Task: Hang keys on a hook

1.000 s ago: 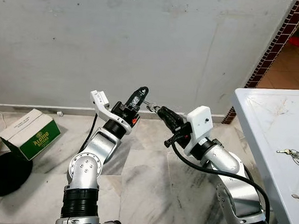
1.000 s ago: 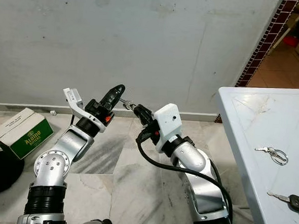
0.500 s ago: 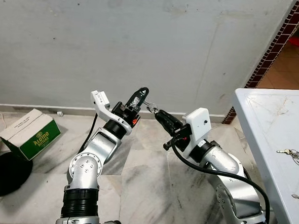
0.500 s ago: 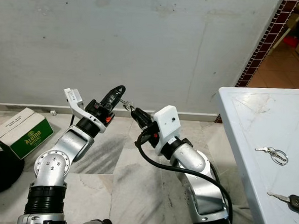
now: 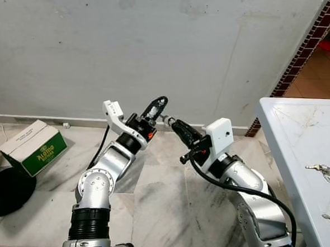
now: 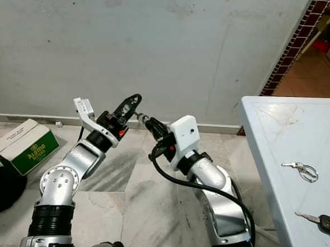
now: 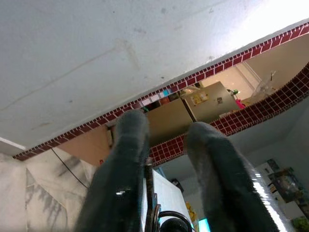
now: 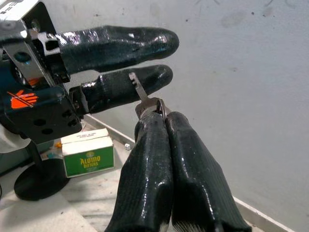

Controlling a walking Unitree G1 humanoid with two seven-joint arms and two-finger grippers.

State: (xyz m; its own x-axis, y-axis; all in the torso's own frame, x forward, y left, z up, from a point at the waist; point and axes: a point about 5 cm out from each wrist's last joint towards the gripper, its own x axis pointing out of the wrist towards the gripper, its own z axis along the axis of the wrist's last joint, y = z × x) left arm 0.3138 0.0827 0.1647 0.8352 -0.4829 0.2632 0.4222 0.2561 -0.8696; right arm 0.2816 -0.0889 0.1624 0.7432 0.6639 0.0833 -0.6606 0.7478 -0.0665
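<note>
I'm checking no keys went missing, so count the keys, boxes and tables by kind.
white table: 1
keys: 3 (silver key on a ring in the right gripper; silver key bunch and black-headed key on the white table)
green and white cardboard box: 1
Total: 5

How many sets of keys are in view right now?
3. One key is pinched in the right gripper, beside the left gripper. A ringed bunch lies on the white table. A black-headed key lies nearer the table's front edge.
</note>
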